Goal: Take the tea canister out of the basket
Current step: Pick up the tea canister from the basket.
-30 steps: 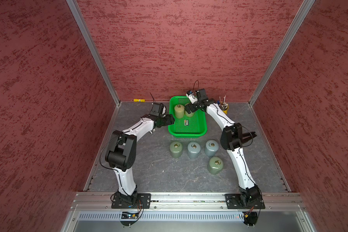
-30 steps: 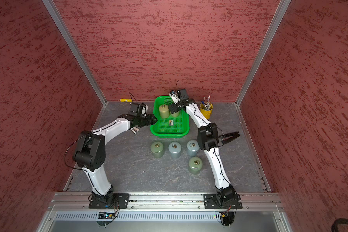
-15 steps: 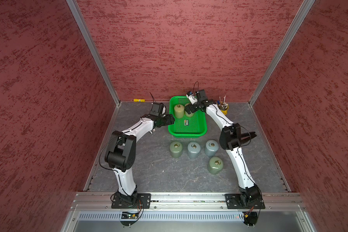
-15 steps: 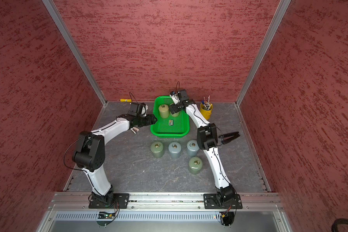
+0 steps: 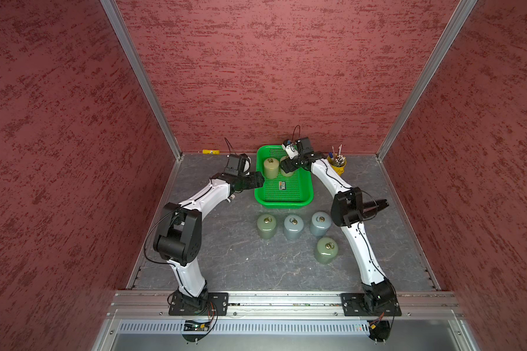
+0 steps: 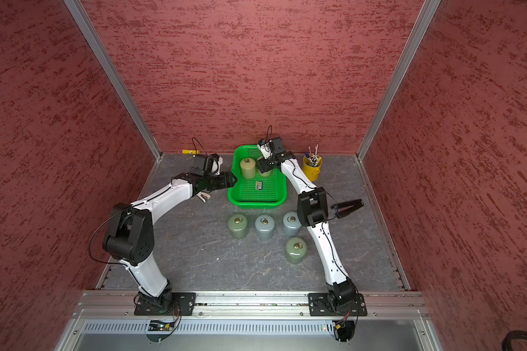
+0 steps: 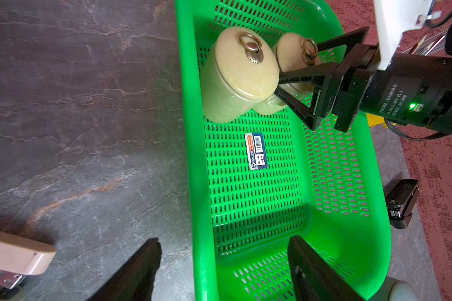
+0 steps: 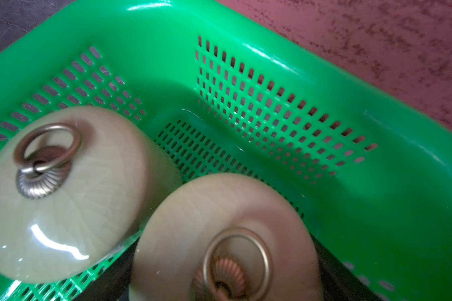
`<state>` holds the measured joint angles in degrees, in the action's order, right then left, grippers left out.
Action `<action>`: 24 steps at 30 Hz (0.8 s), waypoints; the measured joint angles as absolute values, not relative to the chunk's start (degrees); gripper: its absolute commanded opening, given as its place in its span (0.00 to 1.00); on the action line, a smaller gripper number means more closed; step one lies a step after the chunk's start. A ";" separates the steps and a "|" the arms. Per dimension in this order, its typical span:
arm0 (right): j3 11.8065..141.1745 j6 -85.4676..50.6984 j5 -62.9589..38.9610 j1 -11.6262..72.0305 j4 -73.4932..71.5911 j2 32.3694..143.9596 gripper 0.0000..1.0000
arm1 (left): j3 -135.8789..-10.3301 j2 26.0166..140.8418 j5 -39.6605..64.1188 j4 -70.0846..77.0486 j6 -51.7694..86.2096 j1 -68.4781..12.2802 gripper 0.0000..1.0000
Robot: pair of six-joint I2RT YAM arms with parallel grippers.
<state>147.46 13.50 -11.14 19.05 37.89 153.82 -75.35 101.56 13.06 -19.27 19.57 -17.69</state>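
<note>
Red textured walls close in a dark grey marbled tabletop [image 5: 225,267]. At its back stands a bright green perforated plastic basket [image 5: 283,203]. It holds two upright jars just beside each other: a cream glazed tea canister with a brass ring on its lid [image 7: 290,56], on the right arm's side, and a second cream ringed canister [image 7: 238,70].

From the front rail the right arm [image 5: 356,243] climbs to an elbow jutting outward, then sends its forearm back and inward over the basket's far right corner, wrist tipped down. The right tool [image 7: 298,65] has one black finger on each side of the tea canister, close against it. Whether they press on it I cannot tell.

Across from it, the left arm [image 5: 195,200] mirrors that bend, its forearm reaching toward the basket's left wall. The left tool [image 7: 223,239] is released, jaws wide. One finger [image 7: 141,265] hangs over the tabletop outside, the other over the basket's inside, with the wall between them.

Four grey-green and blue-grey jars [image 5: 292,226] stand on the tabletop in front of the basket.
</note>
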 measured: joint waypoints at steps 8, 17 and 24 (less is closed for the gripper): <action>138.34 13.52 -11.11 19.07 32.53 149.29 0.42 | -73.78 100.57 13.04 -19.31 19.42 -17.69 0.81; 137.47 13.50 -11.11 19.07 32.05 148.81 0.23 | -72.58 98.63 13.02 -19.31 18.98 -17.69 0.82; 127.48 12.97 -11.11 19.38 30.04 142.54 0.00 | -71.68 96.25 13.02 -19.31 18.61 -17.69 0.82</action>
